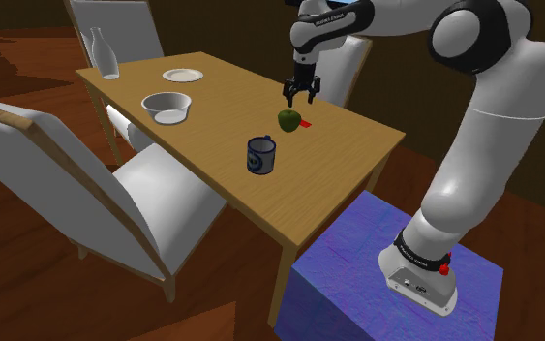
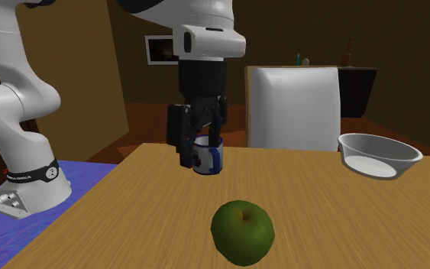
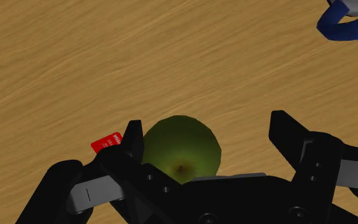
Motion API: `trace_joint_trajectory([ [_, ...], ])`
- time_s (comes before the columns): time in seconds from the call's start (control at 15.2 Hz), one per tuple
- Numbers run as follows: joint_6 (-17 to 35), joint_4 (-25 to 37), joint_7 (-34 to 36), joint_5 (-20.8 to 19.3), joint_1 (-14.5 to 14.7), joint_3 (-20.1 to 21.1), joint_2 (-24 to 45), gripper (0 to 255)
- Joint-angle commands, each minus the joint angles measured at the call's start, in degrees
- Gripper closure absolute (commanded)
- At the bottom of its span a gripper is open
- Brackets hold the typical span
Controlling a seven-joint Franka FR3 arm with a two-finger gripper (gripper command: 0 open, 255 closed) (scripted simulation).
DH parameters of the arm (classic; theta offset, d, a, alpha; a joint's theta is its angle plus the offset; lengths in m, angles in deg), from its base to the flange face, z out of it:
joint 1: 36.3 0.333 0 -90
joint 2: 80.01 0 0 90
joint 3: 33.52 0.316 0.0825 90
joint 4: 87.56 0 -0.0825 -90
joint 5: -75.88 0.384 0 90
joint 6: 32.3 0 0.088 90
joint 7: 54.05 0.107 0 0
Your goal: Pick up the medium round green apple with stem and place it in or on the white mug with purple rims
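Observation:
A round green apple (image 1: 288, 119) (image 2: 241, 231) with a short stem sits on the wooden table (image 1: 328, 184). My gripper (image 1: 300, 97) (image 2: 202, 153) hangs open just above it, touching nothing. In the wrist view the apple (image 3: 180, 149) lies close against one finger, off-centre in the gap of the gripper (image 3: 209, 137). The mug (image 1: 260, 155) (image 2: 208, 157) looks white with blue-purple rims. It stands upright a short way from the apple, toward the table's near edge in the shoulder view. Its blue handle (image 3: 346, 25) shows beyond the fingers.
A small red tag (image 1: 306, 123) (image 3: 106, 142) lies beside the apple. Further along the table stand a white bowl (image 1: 166, 106) (image 2: 377, 155), a plate (image 1: 182, 75) and a clear carafe (image 1: 105, 53). White chairs (image 1: 86, 184) (image 2: 291, 107) ring the table. The blue-draped stand (image 1: 396, 281) is at lower right.

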Motion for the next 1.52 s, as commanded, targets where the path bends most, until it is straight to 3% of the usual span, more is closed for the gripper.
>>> trace_joint_trajectory([
  [0.0, 0.5, 4.7, -0.1, 0.4, -0.5, -0.3, 4.6, 0],
  [0.4, -1.6, 21.6, -0.6, 1.6, -2.5, -1.0, 17.3, 0],
  [0.92, 3.4, 18.0, -0.7, 1.7, -2.6, -1.0, 18.8, 0],
  [1.39, 3.4, 18.1, -0.7, 1.7, -2.6, -1.0, 18.8, 0],
  [1.45, 3.4, 18.1, -0.7, 1.7, -2.6, -1.0, 18.8, 255],
])
